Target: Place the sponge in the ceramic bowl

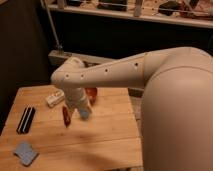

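Pincer (pixel 78 110): hangs pointing down from the white arm (pixel 115 72), over the middle of the wooden table (pixel 110 137); apart or together, cannot tell.
Edges: the table's left edge carries two black bars (pixel 26 120); the right edge sits by the robot's body.
Open room: bare boards lie between the pincer and the near-left corner.
Sponge (pixel 25 152): flat at the near-left corner, well apart from the pincer.
Ceramic bowl (pixel 92 95): just behind the pincer, partly hidden.
Dark-red slim object (pixel 66 115): just left of the pincer.
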Controlling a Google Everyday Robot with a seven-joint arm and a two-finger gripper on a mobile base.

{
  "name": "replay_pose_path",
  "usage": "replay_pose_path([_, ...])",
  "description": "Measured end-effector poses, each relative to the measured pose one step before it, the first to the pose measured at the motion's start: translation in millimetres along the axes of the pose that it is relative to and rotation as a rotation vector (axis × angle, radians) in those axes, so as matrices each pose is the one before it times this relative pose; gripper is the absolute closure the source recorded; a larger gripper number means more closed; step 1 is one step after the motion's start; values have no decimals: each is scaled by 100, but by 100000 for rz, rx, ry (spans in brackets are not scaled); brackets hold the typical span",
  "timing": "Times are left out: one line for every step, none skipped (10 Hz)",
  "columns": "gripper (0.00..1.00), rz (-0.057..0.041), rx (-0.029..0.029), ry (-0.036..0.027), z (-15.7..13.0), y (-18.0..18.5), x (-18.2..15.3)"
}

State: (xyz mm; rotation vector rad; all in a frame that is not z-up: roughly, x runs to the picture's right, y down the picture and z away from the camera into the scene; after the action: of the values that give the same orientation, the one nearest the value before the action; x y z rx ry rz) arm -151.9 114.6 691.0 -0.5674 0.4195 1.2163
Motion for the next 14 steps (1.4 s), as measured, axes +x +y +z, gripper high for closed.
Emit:
replay_pose_path([35, -7639, 973, -1399, 68, 2164, 91])
replay_pose_path([35, -6888, 951, -535, 201, 1973, 48])
replay_pose_path([35, -7531, 627, -712, 137, 2236, -105])
replay_pose_path([35, -6826, 487, -740, 192, 1856, -254])
replay_pose_path([35, -7432, 220, -1052, 186, 2065, -433])
replay_pose_path([35, -6187, 118, -1114, 213, 1636, -574])
replay_pose_path([35, -3685, -91, -549, 269, 981, -440])
replay_pose_path([35, -6032, -237, -401, 642, 1474, -699])
replay_pose_path([35, -6655, -1048, -436, 889, 1603, -822])
replay_pose_path([35, -3690, -583, -220, 497, 872, -459])
replay_pose_path([35, -5137, -423, 1, 785, 1123, -549])
replay_pose_path([35, -7353, 77, 191, 801, 1541, -559])
replay_pose_path([35, -3721, 400, 381, 232, 714, -204])
replay_pose_path([35, -3493, 1009, 1234, 121, 476, 2])
